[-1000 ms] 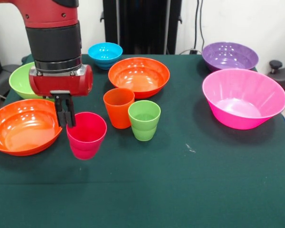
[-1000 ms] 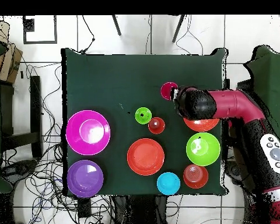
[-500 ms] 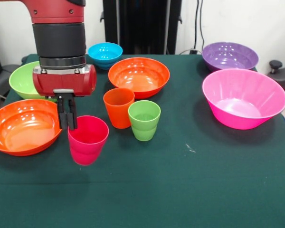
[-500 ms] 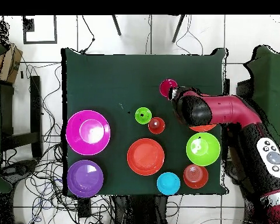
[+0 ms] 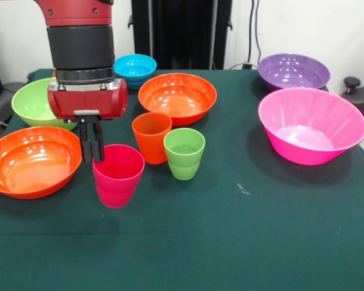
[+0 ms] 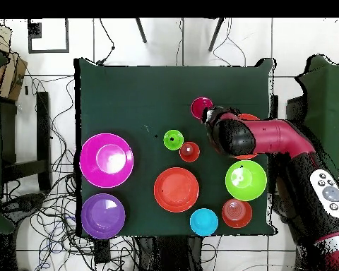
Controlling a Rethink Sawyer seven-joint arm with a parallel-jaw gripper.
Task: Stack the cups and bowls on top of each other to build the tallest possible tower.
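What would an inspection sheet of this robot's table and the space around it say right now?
Surface: dark green cloth table, small white speck near the middle.
Job's things: magenta-red plastic cup held at its rim; orange plastic cup and light green plastic cup upright, side by side; pink, purple, green, blue, two wide orange and small orange bowls, none stacked.
Clutter: nothing seen.
Gripper: robot gripper shut on the magenta-red cup's rim.
Cables: tangled on the tiled floor.
Surroundings: white wall, black stand behind.
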